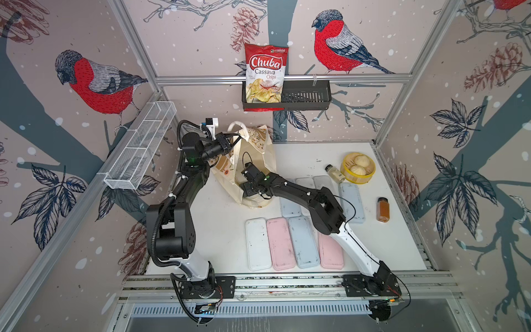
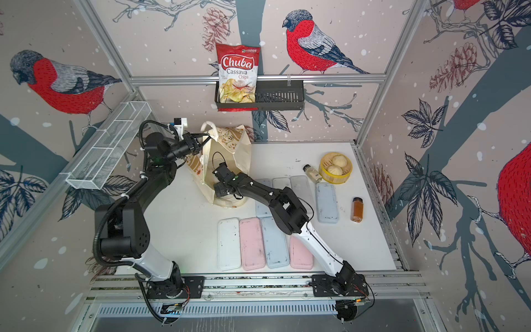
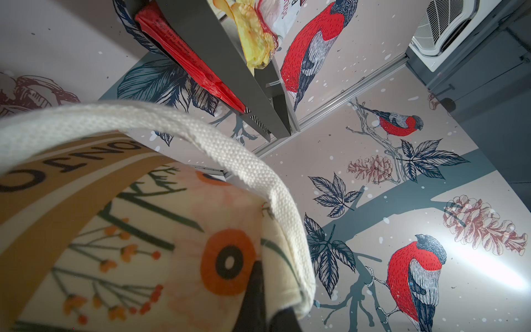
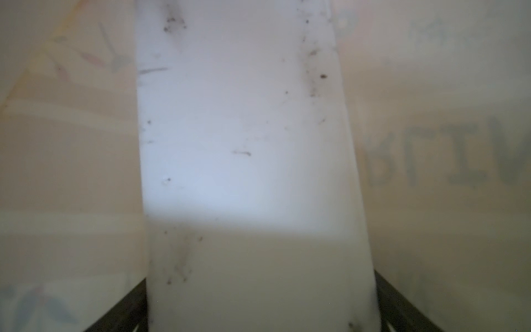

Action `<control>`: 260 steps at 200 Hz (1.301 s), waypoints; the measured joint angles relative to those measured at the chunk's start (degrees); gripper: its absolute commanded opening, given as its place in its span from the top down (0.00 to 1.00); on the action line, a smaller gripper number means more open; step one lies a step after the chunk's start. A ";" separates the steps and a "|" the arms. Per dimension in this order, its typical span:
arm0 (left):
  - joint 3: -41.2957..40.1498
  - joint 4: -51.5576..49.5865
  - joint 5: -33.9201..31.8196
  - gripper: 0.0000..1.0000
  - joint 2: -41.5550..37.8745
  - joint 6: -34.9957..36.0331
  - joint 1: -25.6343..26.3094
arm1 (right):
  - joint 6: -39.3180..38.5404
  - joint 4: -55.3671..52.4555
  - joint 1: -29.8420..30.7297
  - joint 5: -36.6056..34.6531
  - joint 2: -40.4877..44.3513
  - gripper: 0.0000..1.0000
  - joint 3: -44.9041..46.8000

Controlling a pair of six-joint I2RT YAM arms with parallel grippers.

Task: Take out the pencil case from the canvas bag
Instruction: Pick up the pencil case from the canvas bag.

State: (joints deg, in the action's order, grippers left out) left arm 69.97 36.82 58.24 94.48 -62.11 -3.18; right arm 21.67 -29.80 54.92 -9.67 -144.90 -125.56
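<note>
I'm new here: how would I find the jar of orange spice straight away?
Start at the white table and look along its right side, beyond the rows of pastel cases. Nearer the robot than the yellow bamboo steamer, the spice jar sits alone. Unlike the pale-filled jar beside the steamer, it holds orange-brown powder under a dark cap.

Right wrist view: pencil case (image 4: pixel 253 143), blurred, cut off at upper and lower edges; right gripper (image 4: pixel 261 276), its fingers (image 4: pixel 129 309) cropped at lower corners. Both top views: this gripper hidden inside canvas bag (image 1: pixel 258 140) (image 2: pixel 230 138).
</note>
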 measured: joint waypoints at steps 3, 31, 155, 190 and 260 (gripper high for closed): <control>0.00 0.02 0.00 1.00 0.00 -0.02 0.00 | 0.09 -0.28 0.04 -0.02 0.15 0.18 0.07; 0.00 0.17 0.02 1.00 0.00 -0.42 0.00 | 1.11 -1.46 0.52 -0.11 1.53 0.20 1.14; 0.02 0.39 0.22 1.00 0.79 -0.44 0.02 | 2.93 -1.11 1.33 -0.52 4.13 0.24 4.20; 0.02 0.39 0.15 1.00 0.79 -0.44 0.02 | 3.76 -1.64 2.10 -0.92 5.70 0.28 4.50; 0.02 0.37 0.04 1.00 1.16 -0.42 0.02 | 5.60 -1.46 3.96 -1.36 11.26 0.34 10.03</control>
State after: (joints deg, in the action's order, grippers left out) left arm 70.00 37.19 58.28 95.64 -62.52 -3.16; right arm 27.27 -31.27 58.87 -11.03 -133.64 -115.52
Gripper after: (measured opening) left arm 0.058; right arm 0.936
